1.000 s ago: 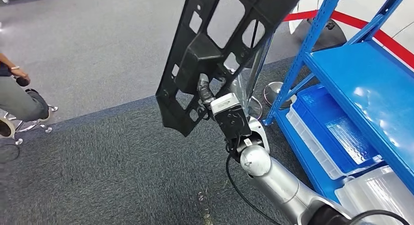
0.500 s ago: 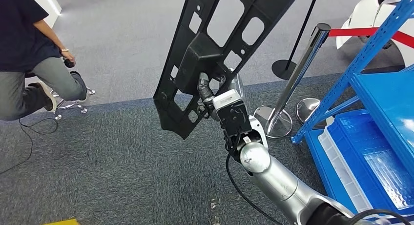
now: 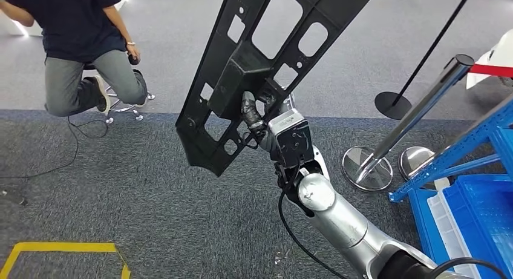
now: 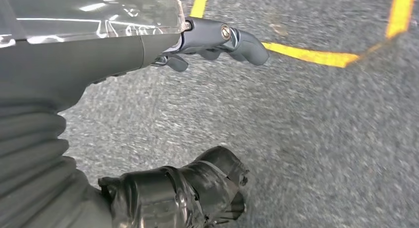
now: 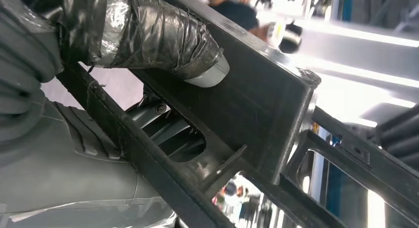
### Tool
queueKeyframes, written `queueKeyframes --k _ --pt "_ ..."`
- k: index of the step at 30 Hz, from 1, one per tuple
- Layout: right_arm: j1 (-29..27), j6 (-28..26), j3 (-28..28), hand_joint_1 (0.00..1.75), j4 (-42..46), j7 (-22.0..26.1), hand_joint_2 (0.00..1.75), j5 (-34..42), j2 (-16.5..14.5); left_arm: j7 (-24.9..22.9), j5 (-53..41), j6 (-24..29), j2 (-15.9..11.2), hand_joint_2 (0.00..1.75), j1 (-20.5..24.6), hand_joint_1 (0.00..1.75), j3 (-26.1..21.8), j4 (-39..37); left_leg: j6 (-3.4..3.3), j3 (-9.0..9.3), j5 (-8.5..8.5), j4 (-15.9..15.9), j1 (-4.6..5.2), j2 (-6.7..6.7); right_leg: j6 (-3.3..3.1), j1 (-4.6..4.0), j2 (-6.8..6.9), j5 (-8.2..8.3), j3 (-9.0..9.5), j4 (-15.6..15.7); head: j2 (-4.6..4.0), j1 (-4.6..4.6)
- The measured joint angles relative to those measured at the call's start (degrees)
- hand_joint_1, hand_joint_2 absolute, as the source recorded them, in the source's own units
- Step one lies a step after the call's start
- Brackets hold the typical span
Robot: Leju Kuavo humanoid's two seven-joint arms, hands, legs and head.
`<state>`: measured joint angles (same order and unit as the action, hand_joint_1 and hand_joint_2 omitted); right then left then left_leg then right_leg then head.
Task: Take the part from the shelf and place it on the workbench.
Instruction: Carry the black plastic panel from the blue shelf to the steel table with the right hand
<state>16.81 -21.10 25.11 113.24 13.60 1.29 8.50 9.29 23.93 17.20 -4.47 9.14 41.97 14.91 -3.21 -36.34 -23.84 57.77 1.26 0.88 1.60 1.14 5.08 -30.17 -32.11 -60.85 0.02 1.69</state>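
The right hand (image 3: 257,118) holds the part (image 3: 266,61), a long black plastic frame with rectangular cut-outs, up in the air over the grey carpet (image 3: 151,218). The frame slants from its lower end near the middle of the head view up and out past the top edge. The fingers (image 3: 249,108) are clamped on a boxy block partway along the frame's underside. In the right wrist view the tape-wrapped thumb (image 5: 163,37) presses flat on one face of a black bar of the part (image 5: 257,109), and darker fingers show through a slot on the other side, so the bar sits pinched between them.

The left hand (image 4: 163,188) hangs over the carpet near a yellow floor line (image 4: 316,55); its fingers (image 4: 217,37) are apart and hold nothing.

Compared with half a second ago, the whole head view has swung: the blue shelf (image 3: 466,152) has slid toward the right edge, with the blue crate (image 3: 484,212) on its low level now cut off at the corner. The chrome stanchion (image 3: 411,118) has shifted right, the seated person (image 3: 84,43) has come further into the upper left, and a yellow floor marking (image 3: 60,249) has entered at the lower left. The part keeps the same place in the hand.
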Motion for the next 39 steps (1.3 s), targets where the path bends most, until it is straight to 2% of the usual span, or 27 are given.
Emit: queueKeyframes --k 1,3,4,5,6,7,9,11,13,14,15,17,19,20,21,22,24,26,27,29,31,33,34,35,36,37,39 --pt "0.0 0.1 0.0 1.75 0.0 0.1 1.75 0.3 0.0 0.0 -0.1 0.0 0.0 1.75 0.1 0.00 0.0 0.0 -0.38 0.56 0.07 -0.4 -0.21 -0.62 0.06 0.03 -1.68 -1.19 -1.13 -2.5 -0.01 0.12" --pt "-0.2 0.3 0.0 1.75 -0.1 0.2 1.75 0.7 0.0 0.0 -0.2 -0.1 0.1 1.75 0.4 0.00 0.0 0.0 -1.04 0.90 -0.16 -0.4 -0.15 -1.90 0.03 -0.04 -4.43 -3.95 -5.20 -9.8 -0.01 0.27" --pt "-0.3 0.3 0.0 1.75 -0.1 0.2 1.75 0.7 0.0 0.0 -0.2 -0.1 0.1 1.75 0.5 0.00 0.0 0.0 -1.13 0.92 -0.34 -0.2 -0.14 -2.77 0.09 -0.05 -4.85 -4.58 -7.21 -12.7 -0.01 0.35" --pt "-0.4 0.3 0.0 1.75 -0.2 0.2 1.75 0.7 0.0 0.0 -0.2 -0.1 0.1 1.75 0.6 0.00 0.0 0.0 -1.15 0.94 -0.56 0.1 -0.13 -3.67 0.16 -0.04 -4.99 -4.08 -8.32 -13.7 0.00 0.37" --pt "-0.5 0.4 0.0 1.75 -0.2 0.2 1.75 0.8 0.0 0.0 -0.2 -0.1 0.1 1.75 0.5 0.00 0.0 0.0 -1.07 0.96 -0.80 0.4 -0.14 -4.59 0.19 -0.01 -5.10 -2.53 -8.40 -12.6 0.00 0.38" --pt "-0.5 0.6 0.0 1.75 -0.3 0.2 1.75 1.0 0.0 0.0 -0.2 -0.1 0.2 1.75 0.5 0.00 0.0 0.0 -0.91 0.97 -1.12 0.8 -0.20 -5.51 0.20 0.07 -5.46 -0.17 -7.43 -9.5 0.00 0.39" --pt "-0.5 1.4 0.0 1.75 -0.3 0.5 1.75 2.2 0.0 0.0 -0.2 -0.2 0.3 1.75 0.4 0.00 0.0 0.0 -0.41 0.70 -1.86 2.0 -0.33 -7.12 0.12 0.41 -7.97 2.82 -4.73 -3.0 -0.01 0.35" --pt "-0.6 2.7 0.0 1.75 -0.3 1.0 1.75 4.1 0.0 0.1 -0.2 -0.2 0.3 1.75 0.5 0.00 0.0 0.0 0.30 0.05 -2.17 2.6 -0.57 -8.55 -0.07 0.52 -9.92 3.02 -3.48 -0.4 -0.01 0.32" --pt "-0.6 4.0 0.0 1.75 -0.3 1.5 1.75 5.9 0.0 0.1 -0.2 -0.2 0.3 1.75 0.3 0.00 0.0 0.0 0.99 -0.37 -2.05 2.5 -0.84 -9.82 -0.54 0.42 -8.99 3.02 -3.14 0.0 0.00 0.37" --pt "-0.6 4.5 0.0 1.75 -0.3 1.7 1.75 6.5 0.0 0.0 -0.2 -0.1 0.3 1.75 0.1 0.00 0.0 0.0 1.31 -0.50 -2.20 2.7 -0.80 -9.17 -0.89 0.44 -8.23 3.06 -2.78 0.4 0.00 0.36" --pt "-0.5 4.8 0.0 1.75 -0.3 1.8 1.75 6.9 0.0 0.0 -0.3 -0.1 0.4 1.75 0.0 0.00 0.0 -0.1 1.64 -0.94 -2.71 3.6 -0.73 -7.68 -1.25 0.50 -7.44 3.11 -2.35 0.9 0.00 0.27" --pt "-0.5 5.2 0.0 1.75 -0.4 2.0 1.75 7.1 0.0 0.0 -0.3 0.0 0.5 1.75 0.2 0.00 0.0 -0.1 2.30 -3.55 -5.01 8.7 -0.75 -3.48 -1.78 0.41 -5.74 3.01 -1.52 1.5 0.00 0.13" --pt "-0.6 5.3 0.0 1.75 -0.4 2.0 1.75 7.1 0.0 0.0 -0.3 0.0 0.6 1.75 0.4 0.00 0.0 -0.1 2.83 -7.45 -7.20 15.4 -1.20 -1.72 -1.99 0.27 -3.94 2.63 -1.07 1.6 0.00 0.08" --pt "-0.7 5.3 0.0 1.75 -0.5 2.0 1.75 7.1 0.0 0.0 -0.4 0.0 0.6 1.75 0.4 0.00 0.0 -0.1 3.00 -8.60 -7.13 16.9 -1.43 -1.46 -1.99 0.26 -3.10 2.38 -0.84 1.6 0.00 0.07" --pt "-0.7 5.4 0.0 1.75 -0.5 2.0 1.75 7.0 0.0 0.0 -0.4 -0.1 0.6 1.75 0.3 0.00 0.0 -0.1 3.14 -8.68 -6.02 16.4 -1.65 -1.25 -1.92 0.28 -2.31 2.11 -0.56 1.6 0.00 0.07" --pt "-0.7 5.4 0.0 1.75 -0.6 2.0 1.75 7.0 0.0 0.0 -0.4 -0.1 0.7 1.75 0.2 0.00 0.0 -0.1 3.21 -7.57 -3.98 13.7 -1.82 -0.83 -1.80 0.30 -1.55 1.80 -0.19 1.6 0.00 0.07" --pt "-0.7 5.5 0.0 1.75 -0.6 2.0 1.75 6.8 0.0 0.0 -0.5 -0.1 0.7 1.75 0.2 0.00 0.0 -0.1 3.13 -3.98 -0.49 6.2 -1.61 1.55 -1.36 0.17 -0.21 1.13 0.56 1.6 0.00 0.05" --pt "-0.7 5.6 0.0 1.75 -0.7 1.9 1.75 6.7 0.0 0.0 -0.5 -0.2 0.8 1.75 0.4 0.00 0.0 -0.1 2.55 -2.09 0.13 2.4 -0.85 3.48 -0.70 -0.10 0.91 0.57 1.07 1.7 0.00 0.14" --pt "-0.6 5.7 0.0 1.75 -0.7 1.8 1.75 6.7 0.0 0.0 -0.5 -0.4 0.8 1.75 0.5 0.00 0.0 -0.1 2.17 -1.91 -0.21 2.2 -0.43 3.46 -0.34 -0.24 1.54 0.37 1.29 1.8 0.00 0.19" --pt "-0.6 6.0 0.0 1.75 -0.7 1.6 1.75 6.5 0.0 0.0 -0.5 -0.6 0.7 1.75 0.4 0.00 0.0 -0.1 1.41 -1.59 -0.32 1.6 -0.42 2.07 0.38 -0.08 2.37 -0.17 1.96 2.1 0.01 0.29" --pt "-0.5 6.2 0.0 1.75 -0.8 1.5 1.75 6.4 0.0 0.1 -0.5 -0.7 0.7 1.75 0.4 0.00 0.0 -0.2 0.73 -0.71 -0.32 0.9 -0.70 0.59 0.87 0.21 -0.14 -1.64 1.35 -0.1 0.01 0.44" --pt "-0.5 6.2 0.0 1.75 -0.9 1.5 1.75 6.4 0.1 0.1 -0.3 -0.9 0.7 1.75 0.7 0.00 0.0 -0.2 -0.06 -0.17 -0.42 0.6 -0.79 -0.95 0.84 0.22 -3.68 -4.23 -2.24 -6.8 0.00 0.59" --pt "-0.6 6.3 0.0 1.75 -0.9 1.4 1.75 6.3 0.1 0.0 -0.2 -1.0 0.7 1.75 0.8 0.00 0.0 -0.2 -0.39 -0.09 -0.51 0.6 -0.73 -1.82 0.76 0.14 -4.44 -5.27 -4.68 -10.5 0.00 0.62" --pt "-0.8 6.2 0.0 1.75 -1.0 1.3 1.75 6.0 0.2 -0.1 0.0 -1.1 0.7 1.75 0.9 0.00 0.0 -0.2 -0.61 -0.03 -0.63 0.7 -0.68 -2.74 0.71 0.07 -4.74 -5.43 -6.56 -12.9 0.00 0.62" --pt "-0.9 6.1 0.0 1.75 -1.2 1.0 1.75 5.4 0.3 -0.1 0.1 -1.3 0.7 1.75 0.8 0.00 0.0 -0.2 -0.62 0.06 -0.77 0.9 -0.67 -3.76 0.68 0.05 -4.93 -4.49 -7.60 -13.4 0.00 0.63" --pt "-0.9 5.9 0.0 1.75 -1.3 0.7 1.75 4.5 0.4 -0.1 0.1 -1.4 0.7 1.75 0.7 0.00 0.0 -0.2 -0.53 0.19 -0.97 1.1 -0.70 -4.75 0.64 0.07 -5.20 -2.45 -7.48 -11.7 0.00 0.63" --pt "-0.9 5.4 0.0 1.75 -1.4 0.0 1.75 2.6 0.5 -0.1 0.0 -1.5 0.7 1.75 0.6 0.00 0.0 -0.2 -0.08 0.22 -1.51 1.8 -0.77 -6.59 0.55 0.34 -7.41 1.97 -5.47 -4.9 0.00 0.63"
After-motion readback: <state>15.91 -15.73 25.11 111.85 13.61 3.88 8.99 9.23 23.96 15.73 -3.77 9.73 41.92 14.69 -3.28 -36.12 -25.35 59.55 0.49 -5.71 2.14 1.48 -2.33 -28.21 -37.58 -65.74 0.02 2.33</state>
